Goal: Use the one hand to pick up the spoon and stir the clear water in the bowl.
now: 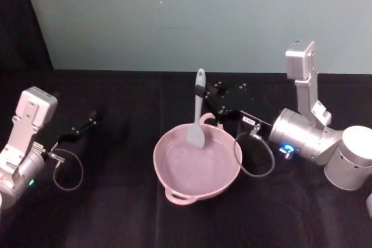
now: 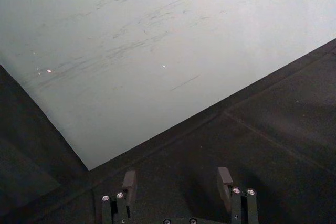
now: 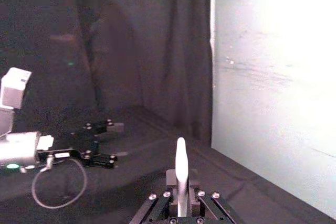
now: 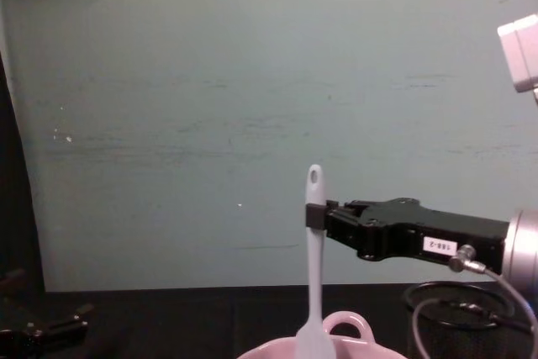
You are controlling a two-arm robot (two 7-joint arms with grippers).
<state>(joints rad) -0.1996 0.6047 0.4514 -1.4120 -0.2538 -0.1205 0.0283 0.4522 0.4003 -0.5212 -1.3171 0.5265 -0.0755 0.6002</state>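
Spoon (image 1: 198,114) is held by its handle between the fingers of the right gripper (image 1: 201,92), which are closed tight on it just below the oval hole. It hangs almost upright, blade down, over the far part of the bowl (image 1: 158,161). The picking up looks done, and I judge the stirring is the step in hand. The next move calls for keeping the blade low in the bowl and drawing slow circles, away from the rim. The bowl stands in the middle of the table (image 1: 116,213). Its inside looks pale and smooth, and clear water is hard to confirm. The left gripper (image 1: 77,129) rests well apart, fingers spread, holding nothing.
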